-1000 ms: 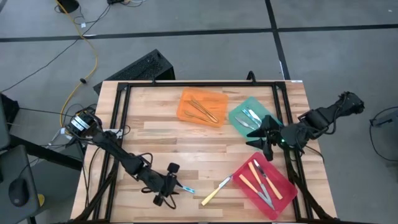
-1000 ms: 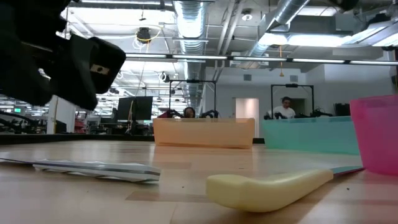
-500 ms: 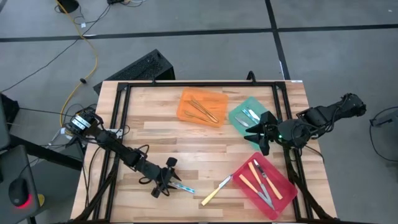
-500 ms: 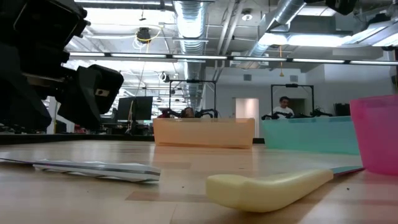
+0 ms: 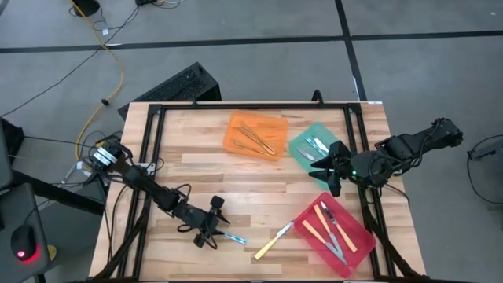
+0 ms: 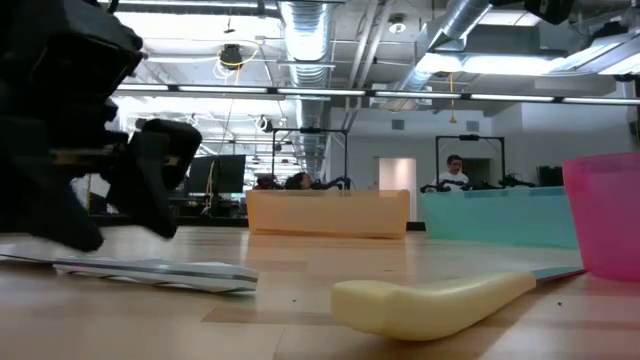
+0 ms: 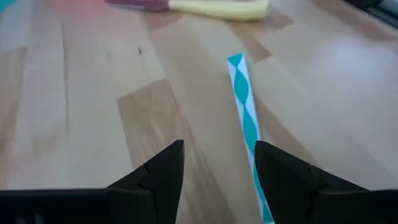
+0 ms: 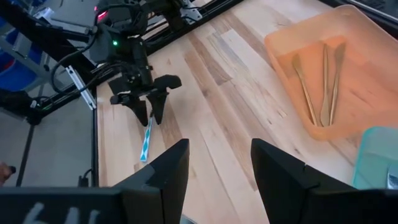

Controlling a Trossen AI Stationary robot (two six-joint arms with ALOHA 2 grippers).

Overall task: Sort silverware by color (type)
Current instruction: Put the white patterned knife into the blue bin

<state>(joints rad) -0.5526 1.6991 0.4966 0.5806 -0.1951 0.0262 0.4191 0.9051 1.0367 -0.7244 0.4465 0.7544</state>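
Observation:
A blue-and-white-handled utensil (image 5: 233, 236) lies flat on the table near the front edge; it also shows in the left wrist view (image 7: 244, 118) and the low view (image 6: 150, 270). My left gripper (image 5: 209, 229) is open and low over its handle end, and the handle runs close along one finger (image 7: 273, 174). A yellow-handled knife (image 5: 270, 240) lies flat to its right. Gold utensils (image 5: 255, 137) lie in the orange tray (image 5: 236, 126), silver ones (image 5: 312, 146) in the green tray, and yellow-orange ones (image 5: 326, 228) in the red tray. My right gripper (image 5: 325, 167) is open and empty at the green tray's near edge. My left gripper comes slanting down from the table's left, with its open fingers along the blue-handled utensil's handle (image 7: 254, 152). Whether a finger touches the handle I cannot tell. The utensil lies flat on the table.
The orange tray (image 8: 348, 50) stands at the far middle, the green tray (image 5: 301, 141) to its right and the red tray (image 5: 357, 244) at the front right. A black frame (image 5: 149, 134) borders the table. Bare wood lies between the trays and my left gripper.
My left gripper has come down to the table top over the blue-handled utensil's handle end and moved slightly toward the far edge. The utensil and the yellow-handled knife have stayed where they were.

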